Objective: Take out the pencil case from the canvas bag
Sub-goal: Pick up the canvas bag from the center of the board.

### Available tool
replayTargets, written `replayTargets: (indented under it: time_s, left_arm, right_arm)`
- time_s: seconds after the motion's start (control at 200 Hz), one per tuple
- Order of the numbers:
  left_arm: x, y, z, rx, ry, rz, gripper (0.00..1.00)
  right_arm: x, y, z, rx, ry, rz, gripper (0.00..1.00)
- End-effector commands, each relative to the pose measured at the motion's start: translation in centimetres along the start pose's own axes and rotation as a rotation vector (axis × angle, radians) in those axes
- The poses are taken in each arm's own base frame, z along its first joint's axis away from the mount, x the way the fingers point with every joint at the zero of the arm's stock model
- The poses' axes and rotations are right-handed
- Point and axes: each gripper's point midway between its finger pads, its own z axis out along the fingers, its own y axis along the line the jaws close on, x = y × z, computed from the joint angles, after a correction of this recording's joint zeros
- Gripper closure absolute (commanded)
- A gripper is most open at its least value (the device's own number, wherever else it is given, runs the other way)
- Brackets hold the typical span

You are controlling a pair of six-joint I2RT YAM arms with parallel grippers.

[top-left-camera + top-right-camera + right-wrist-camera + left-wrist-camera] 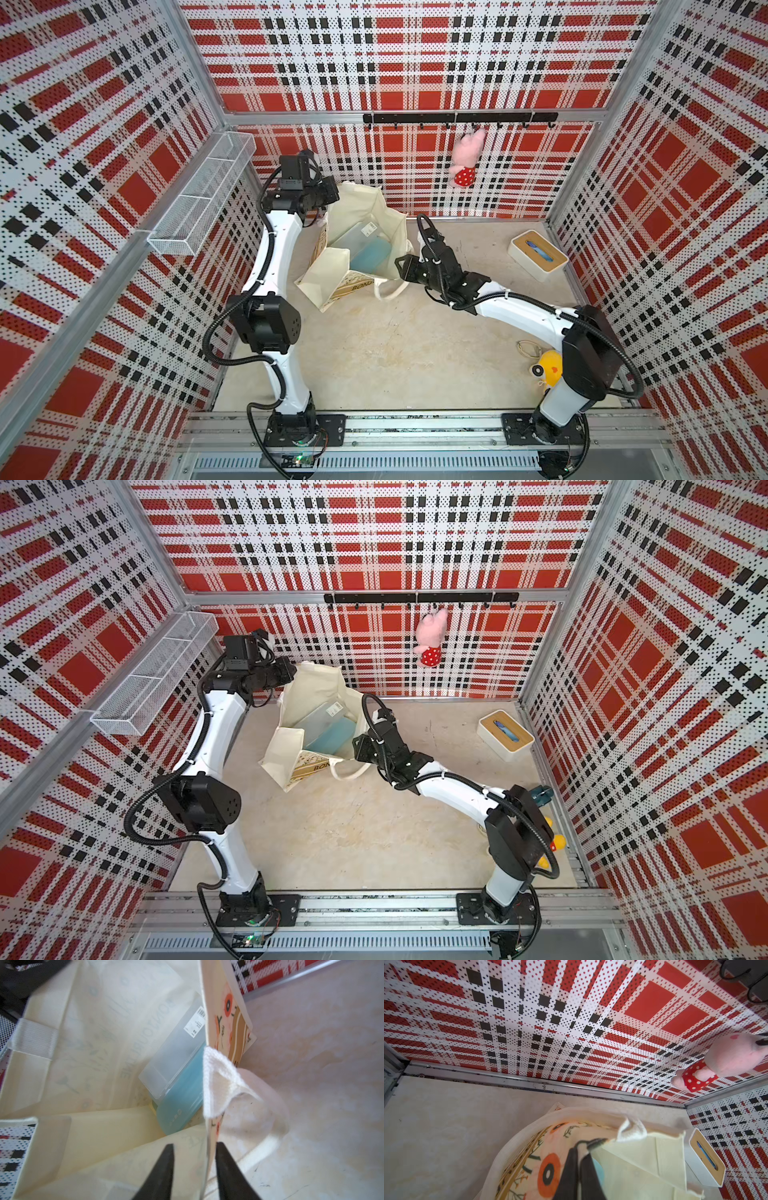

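The bag stands open at the far middle of the table. The left pincer is clamped on its far-left rim. The right pincer straddles the right rim, fingers apart. Inside lie a frosted box and a teal case; I cannot tell which is the pencil case.

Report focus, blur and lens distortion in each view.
In both top views: sharp, evenly lit, plaid walls splayed by the wide lens. Left wrist view: left end effector dark and soft-edged. Right wrist view: right end effector blurred, canvas bag lining hazy and bright.
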Motion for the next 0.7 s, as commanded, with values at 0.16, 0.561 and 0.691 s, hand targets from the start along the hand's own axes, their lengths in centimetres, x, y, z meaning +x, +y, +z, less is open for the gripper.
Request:
replayTargets:
  time_s: [0.16, 0.561, 0.691]
  left_arm:
    - [-4.8, -5.8, -6.1, 0.174, -0.211, 0.139, 1.00]
    - [-3.4, -10.3, -8.0, 0.271, -0.216, 0.196, 1.00]
    - [-2.7, -11.2, -8.5, 0.292, -0.210, 0.222, 1.00]
  right_arm:
    - [-5.5, 0.8, -5.8, 0.073, -0.166, -0.176, 0.41]
    - [-1.6, 8.2, -2.2, -0.077, 0.002, -0.383, 0.54]
    - [1.0, 7.3, 0.6, -0.047, 0.065, -0.366, 0.55]
